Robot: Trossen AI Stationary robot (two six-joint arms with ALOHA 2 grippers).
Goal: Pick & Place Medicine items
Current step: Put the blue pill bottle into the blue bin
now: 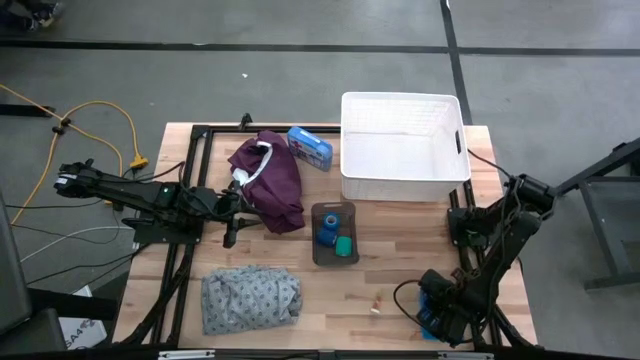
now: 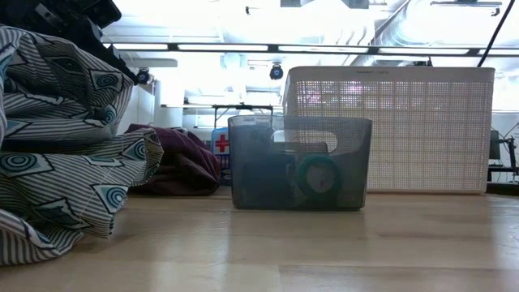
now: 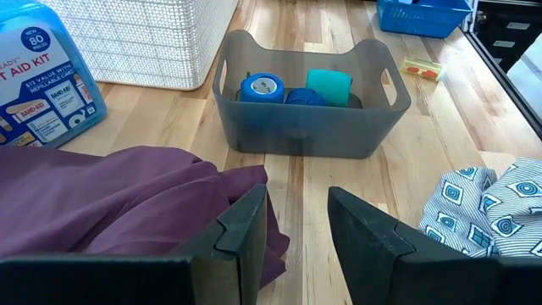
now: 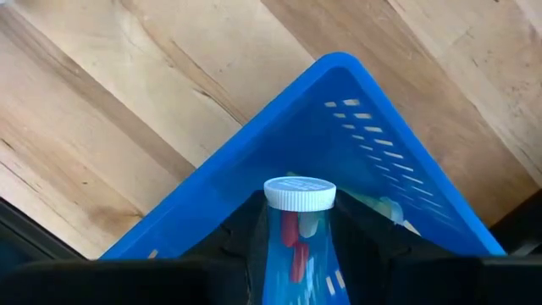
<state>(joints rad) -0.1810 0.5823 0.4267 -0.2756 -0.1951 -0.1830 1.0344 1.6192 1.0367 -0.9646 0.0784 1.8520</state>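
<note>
A pale wooden table [image 1: 400,270] with clear grain is seen from above, standing on a grey concrete floor [image 1: 300,80] crossed by dark tape lines; a yellow cable [image 1: 120,125] trails over the floor beside the left arm. From table height, bright ceiling lights and ducting are seen in the room behind.

The right gripper [image 4: 295,246] is held low over a blue basket [image 4: 356,135] at the near right corner of the table. A clear vial with a white cap [image 4: 300,195], holding red and pale pieces, is clamped between its fingers, which are closed against the vial's sides, its cap pointing into the basket's corner.

The left gripper [image 3: 296,233] is held above the table with its fingers parted by a narrow gap and nothing between them. A maroon garment [image 3: 110,203] lies just beside and partly under it. Straight ahead of it a grey bin [image 3: 309,127] is placed, in which blue rolls [image 3: 262,87] and a green roll [image 3: 329,85] are kept. Beyond the bin a white basket [image 3: 152,42] is set, with a first aid kit box [image 3: 42,85] next to it. A small yellowish piece [image 3: 422,69] lies on the wood past the bin, and a grey patterned cloth [image 3: 483,212] is bunched to the gripper's other side.
</note>
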